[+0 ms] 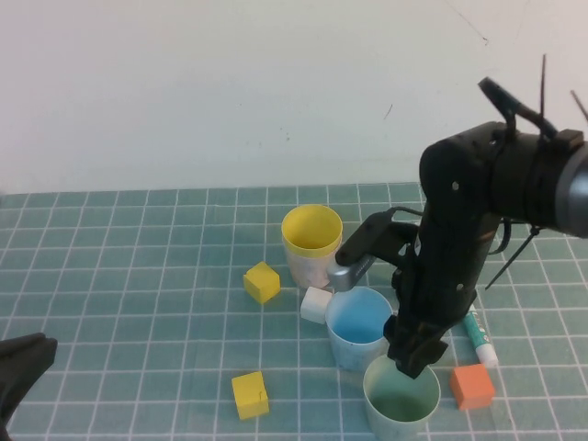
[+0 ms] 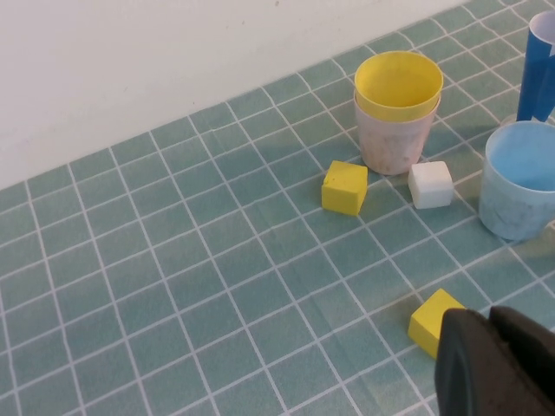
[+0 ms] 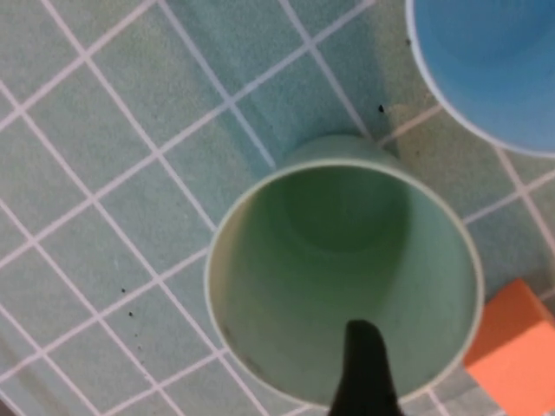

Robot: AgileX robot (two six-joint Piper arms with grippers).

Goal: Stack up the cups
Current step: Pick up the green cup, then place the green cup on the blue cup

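The yellow cup (image 1: pixel 310 230) sits nested in the pale pink cup (image 2: pixel 395 146), upright at mid table; the yellow cup also shows in the left wrist view (image 2: pixel 397 84). The light blue cup (image 1: pixel 359 323) stands nearer, also seen in the left wrist view (image 2: pixel 520 186). The pale green cup (image 1: pixel 401 399) stands upright at the front edge. My right gripper (image 1: pixel 411 364) hangs at that cup's far rim; in the right wrist view it (image 3: pixel 364 373) reaches just inside the green cup (image 3: pixel 329 260). My left gripper (image 1: pixel 18 367) is shut and empty at the front left, also in its wrist view (image 2: pixel 499 364).
Two yellow cubes (image 1: pixel 262 281) (image 1: pixel 250 394) and a white cube (image 1: pixel 315 304) lie left of the cups. An orange cube (image 1: pixel 472 386) and a teal-and-white marker (image 1: pixel 480 336) lie right of the green cup. A dark-blue cone-like cup (image 2: pixel 539 65) stands behind the light blue cup.
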